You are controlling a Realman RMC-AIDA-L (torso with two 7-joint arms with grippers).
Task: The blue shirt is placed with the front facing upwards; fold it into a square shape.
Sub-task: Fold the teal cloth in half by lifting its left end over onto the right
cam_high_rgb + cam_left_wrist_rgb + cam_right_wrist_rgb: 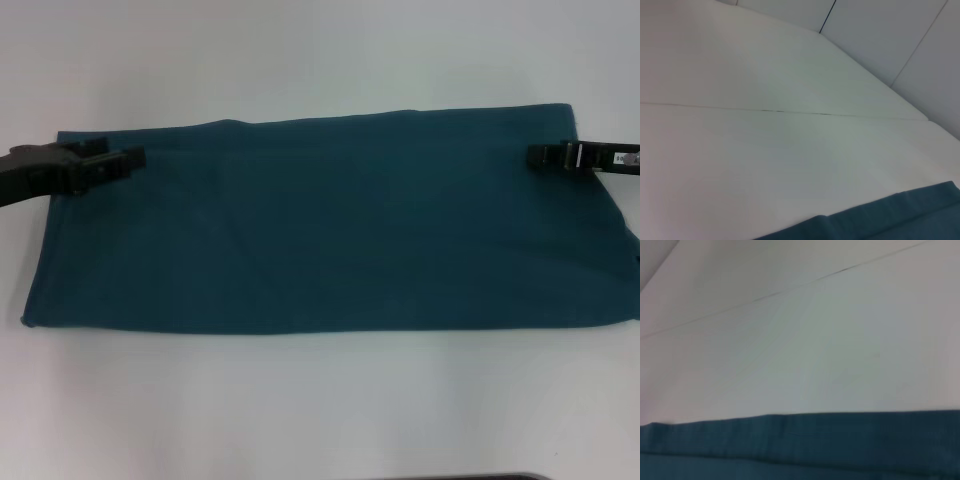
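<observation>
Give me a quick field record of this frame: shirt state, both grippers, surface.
shirt: the blue shirt lies flat as a wide band, plain side up, no lettering showing
fold state: not yet square, much wider than deep
left gripper: left gripper over the shirt's far left corner
right gripper: right gripper over the shirt's far right corner
surface: white table

Blue shirt (pixel 330 225), plain teal side up, folded into a wide flat band, lying across white table
</observation>
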